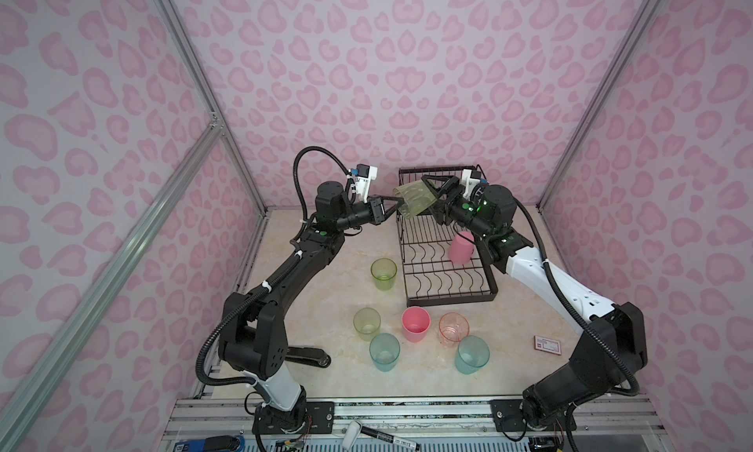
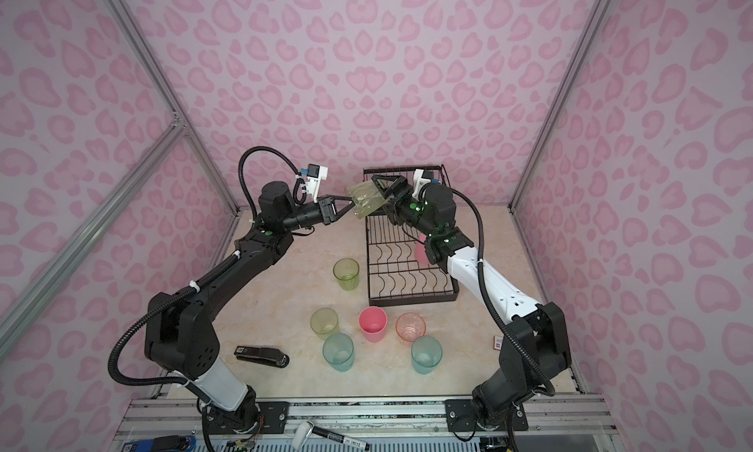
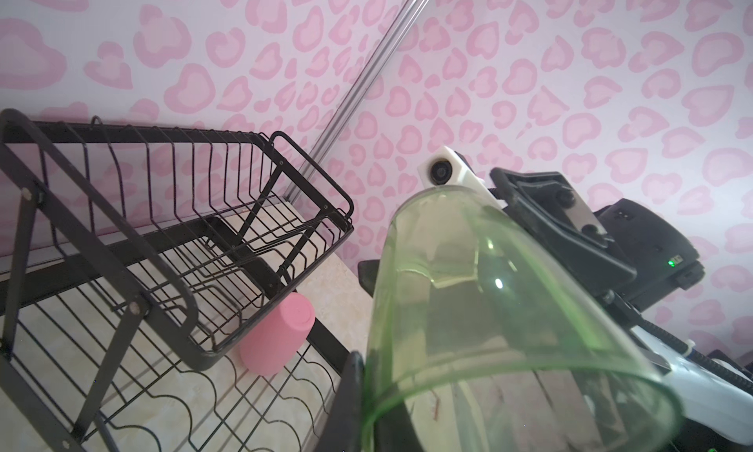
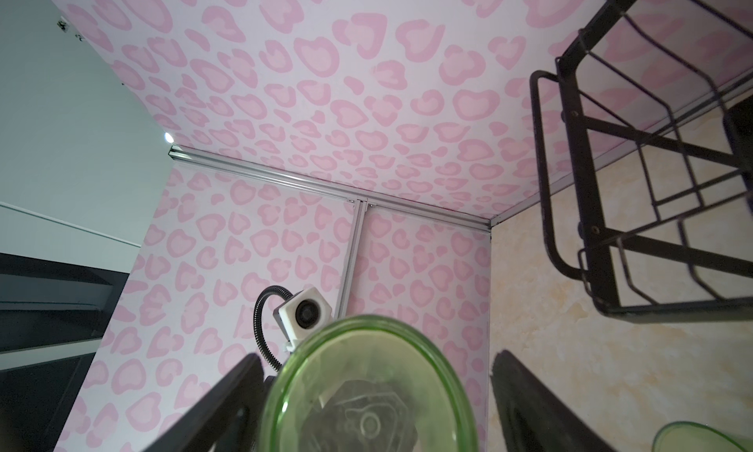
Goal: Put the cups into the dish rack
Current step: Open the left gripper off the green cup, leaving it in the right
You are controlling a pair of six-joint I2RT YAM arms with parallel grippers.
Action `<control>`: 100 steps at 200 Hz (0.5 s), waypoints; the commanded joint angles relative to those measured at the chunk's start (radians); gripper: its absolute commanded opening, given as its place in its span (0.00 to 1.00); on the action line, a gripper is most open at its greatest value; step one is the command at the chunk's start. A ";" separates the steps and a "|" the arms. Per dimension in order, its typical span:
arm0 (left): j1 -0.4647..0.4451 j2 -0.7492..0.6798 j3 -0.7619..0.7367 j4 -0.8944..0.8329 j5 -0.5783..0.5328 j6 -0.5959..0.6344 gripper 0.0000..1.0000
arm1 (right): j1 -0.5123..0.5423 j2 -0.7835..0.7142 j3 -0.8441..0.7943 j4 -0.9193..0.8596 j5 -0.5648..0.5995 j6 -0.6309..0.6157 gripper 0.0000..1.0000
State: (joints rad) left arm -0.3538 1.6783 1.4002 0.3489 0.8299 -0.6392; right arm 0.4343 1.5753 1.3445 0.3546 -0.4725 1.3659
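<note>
Sideways yellow-green cup [image 1: 413, 203] at twelve o'clock, over the dish rack [image 1: 448, 297]. The left gripper [image 1: 397, 203] pinches its rim. The right gripper [image 1: 431, 193] is spread open around the base without touching, seemingly mid-handover.

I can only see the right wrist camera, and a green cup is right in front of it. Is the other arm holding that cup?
Observer: Yes, the left gripper pinches the rim of the green cup.
Child: Any cups in the rack yet?
Observer: One pink cup, upside down on the lower tier of the dish rack.
Child: How many are left?
Observer: Six cups stand upright on the table.
</note>
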 commanded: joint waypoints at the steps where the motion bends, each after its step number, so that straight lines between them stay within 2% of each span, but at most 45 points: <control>1: -0.008 0.002 -0.003 0.056 0.018 -0.008 0.03 | 0.002 0.012 -0.001 0.044 0.003 -0.018 0.87; 34: -0.011 0.014 -0.003 0.065 0.016 -0.019 0.03 | 0.005 0.010 -0.010 0.057 0.006 -0.015 0.83; 54: -0.013 0.020 0.000 0.067 0.015 -0.024 0.04 | 0.007 0.004 -0.010 0.052 0.014 -0.023 0.73; 80: -0.013 0.026 0.009 0.067 0.013 -0.031 0.13 | 0.007 0.000 -0.016 0.048 0.023 -0.038 0.59; 100: -0.013 0.026 0.013 0.063 0.009 -0.032 0.18 | 0.010 0.000 -0.016 0.045 0.030 -0.049 0.55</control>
State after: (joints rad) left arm -0.3668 1.6974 1.4010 0.3676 0.8310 -0.6712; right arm 0.4389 1.5753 1.3357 0.3840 -0.4625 1.3495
